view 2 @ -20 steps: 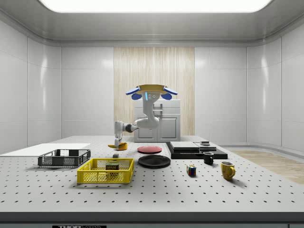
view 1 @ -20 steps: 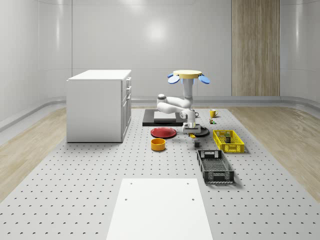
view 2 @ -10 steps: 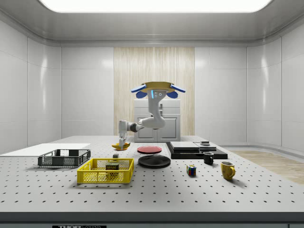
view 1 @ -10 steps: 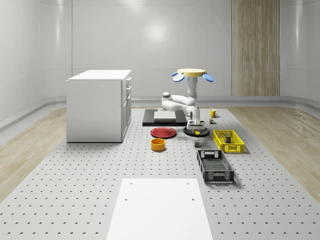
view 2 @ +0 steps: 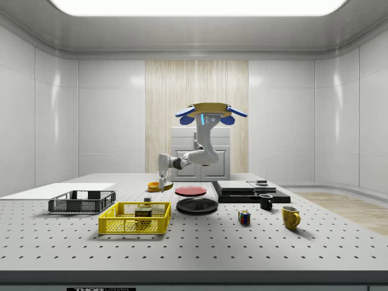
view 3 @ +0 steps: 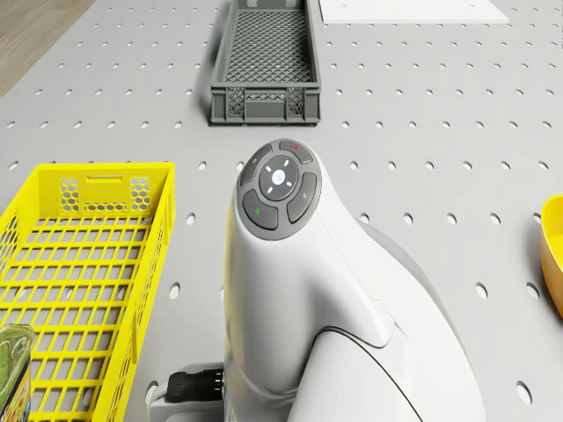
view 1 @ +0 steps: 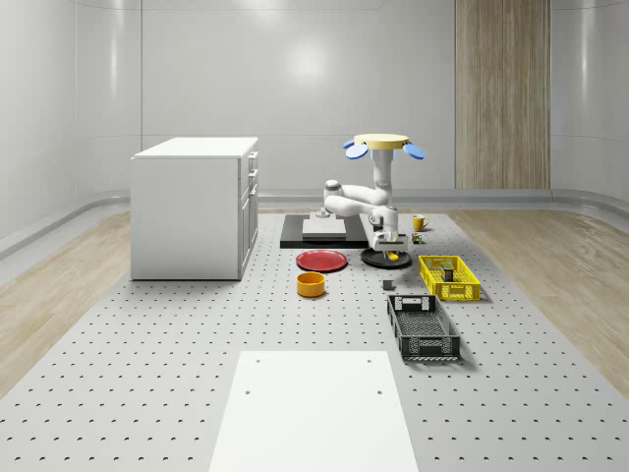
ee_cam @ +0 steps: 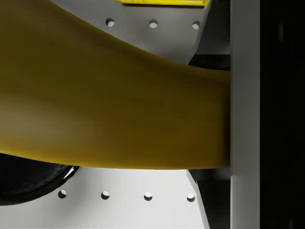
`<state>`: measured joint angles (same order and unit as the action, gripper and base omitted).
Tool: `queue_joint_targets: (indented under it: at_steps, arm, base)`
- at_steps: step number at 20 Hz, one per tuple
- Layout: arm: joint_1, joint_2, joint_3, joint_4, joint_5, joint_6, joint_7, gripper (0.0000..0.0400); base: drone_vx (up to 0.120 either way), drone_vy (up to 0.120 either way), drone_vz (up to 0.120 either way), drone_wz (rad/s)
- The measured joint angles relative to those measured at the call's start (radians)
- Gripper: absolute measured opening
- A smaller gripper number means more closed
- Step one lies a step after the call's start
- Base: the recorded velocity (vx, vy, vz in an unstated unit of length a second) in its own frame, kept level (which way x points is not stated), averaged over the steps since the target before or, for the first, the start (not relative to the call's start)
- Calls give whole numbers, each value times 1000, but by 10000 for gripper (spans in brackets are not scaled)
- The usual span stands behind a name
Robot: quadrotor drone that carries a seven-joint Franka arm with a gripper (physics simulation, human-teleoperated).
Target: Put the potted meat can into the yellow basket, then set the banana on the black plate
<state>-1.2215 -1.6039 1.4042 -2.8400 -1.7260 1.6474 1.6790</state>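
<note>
- I have the drone (view 1: 380,144) hovering above the table (view 1: 197,334), roughly over the black plate's (view 1: 373,260) far side, with the arm reaching down toward me in the whole-scene view.
- Claw (view 1: 390,250) is clenched on the banana (ee_cam: 114,119); in the wrist view the fruit presses flat against one finger (ee_cam: 244,114), grip near one end.
- Black plate lies off to one side of the claw; its dark rim (ee_cam: 28,183) peeks out under the banana, so the fruit is beside the plate rather than over its middle, as far as I can judge.
- Potted meat can (view 3: 12,369) already sits in the yellow basket (view 1: 449,276), just beside the claw; first half looks done.
- Side view: banana (view 2: 164,186) hangs above the table, left of the plate (view 2: 196,205), not touching.
- Risk: letting go here could roll the curved fruit off the rim onto the table. Cause: off-centre placement plus drop height.
- Risk: drone drift while lowering could drag the banana toward the basket wall.
- Risk: end-grip lets the long side swing and tip out.
</note>
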Motion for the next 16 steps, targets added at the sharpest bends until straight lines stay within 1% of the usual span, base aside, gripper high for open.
queue_joint_targets:
  at_steps: [3,11,13,16]
  arm:
    - [0,3,0,0,-1,-2,0,201]
    - [2,9,-1,0,-3,-8,-1,201]
    - [2,10,-1,0,-4,-10,-1,201]
    - [2,12,-1,0,-5,-11,-2,201]
  base:
    - [-120,27,0,0]
    - [-120,0,0,0]
    - [-120,-120,0,0]
    - [-120,0,0,0]
